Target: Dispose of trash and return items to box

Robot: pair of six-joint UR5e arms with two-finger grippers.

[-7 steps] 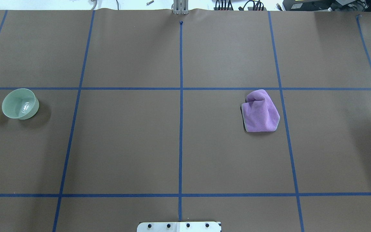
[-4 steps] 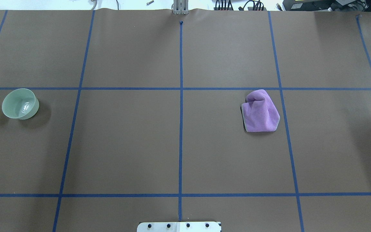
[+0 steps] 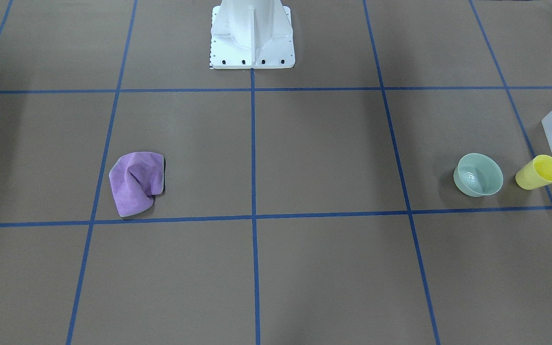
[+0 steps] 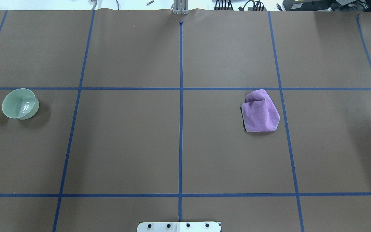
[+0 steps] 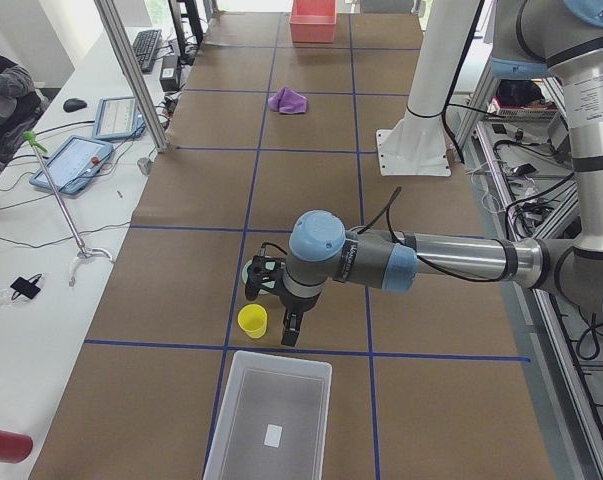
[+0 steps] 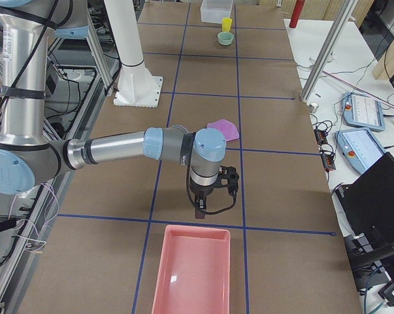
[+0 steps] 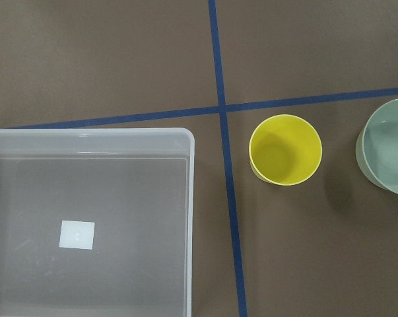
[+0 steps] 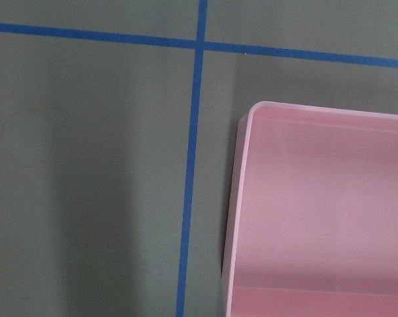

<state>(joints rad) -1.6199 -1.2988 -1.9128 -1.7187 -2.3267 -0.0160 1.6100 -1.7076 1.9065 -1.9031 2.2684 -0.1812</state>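
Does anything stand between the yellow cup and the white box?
Nothing visible; only a blue tape line lies between yellow cup and white box. The green bowl stands on the cup's other side.

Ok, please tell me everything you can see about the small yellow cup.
The yellow cup is a small, round, bright yellow tumbler that looks like smooth plastic, slightly wider at the rim than at the base. It stands upright with its mouth up, and it is empty. It rests on the brown table cover, just beside a blue tape line, between the translucent white box and the mint-green bowl, touching neither. Nothing else touches it.
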